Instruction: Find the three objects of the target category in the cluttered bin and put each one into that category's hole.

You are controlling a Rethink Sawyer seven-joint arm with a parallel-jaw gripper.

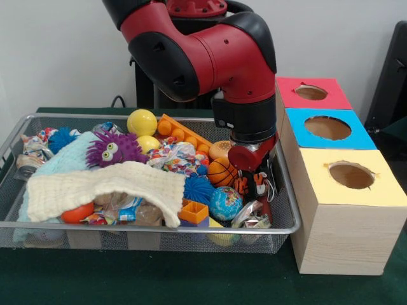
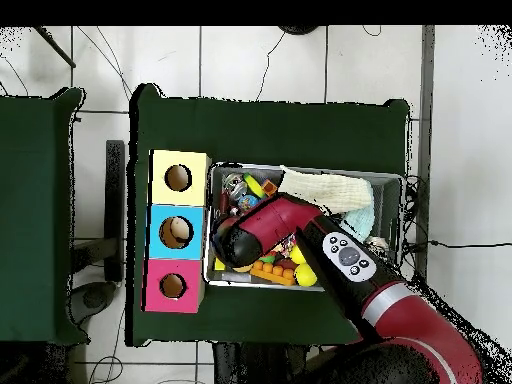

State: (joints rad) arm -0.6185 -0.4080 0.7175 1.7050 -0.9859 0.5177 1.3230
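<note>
1. A wooden box with a yellow top and round hole (image 1: 351,176) stands nearest, at the right of the wire mesh bin (image 1: 146,236); blue-topped (image 1: 329,128) and pink-topped (image 1: 311,93) boxes follow behind.
2. A cream knitted cloth (image 1: 108,187) drapes over toys at the bin's near left.
3. The red and black gripper (image 1: 252,184) is down in the bin's right end beside an orange basketball (image 1: 222,171) and a globe ball (image 1: 226,203); I cannot tell whether it is spread or closed.

We find no words, numbers or brand marks we can read on the bin (image 1: 286,219), the toys or the boxes (image 1: 356,210) (wrappers too small).
</note>
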